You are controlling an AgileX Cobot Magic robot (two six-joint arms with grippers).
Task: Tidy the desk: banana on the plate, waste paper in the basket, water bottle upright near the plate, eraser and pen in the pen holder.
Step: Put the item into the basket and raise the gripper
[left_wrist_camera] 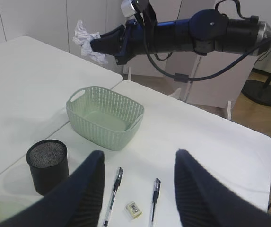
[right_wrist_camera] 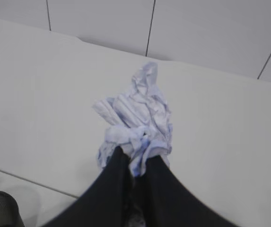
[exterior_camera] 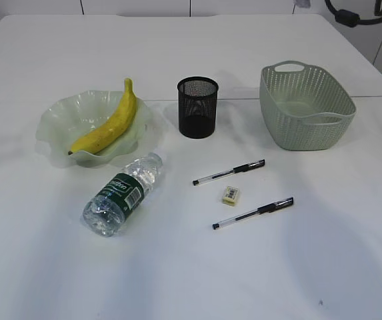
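Table: white top (exterior_camera: 191, 280), a seam running across it behind the plate and pen holder.
Room: pale wall panels behind; wood floor past the table's far edge in the left wrist view.
My left gripper (left_wrist_camera: 137, 189): fingers apart, holding nothing, raised high, well back from the two pens (left_wrist_camera: 113, 196).
My right gripper (right_wrist_camera: 136, 163): pinched on the waste paper (right_wrist_camera: 137, 116), raised in the air.
Basket (exterior_camera: 305, 107): nothing inside it.
Banana (exterior_camera: 108, 123): on the plate (exterior_camera: 57, 117).
Water bottle (exterior_camera: 123, 193): lying down, just beside the plate.
Eraser (exterior_camera: 231, 195): between the pens.
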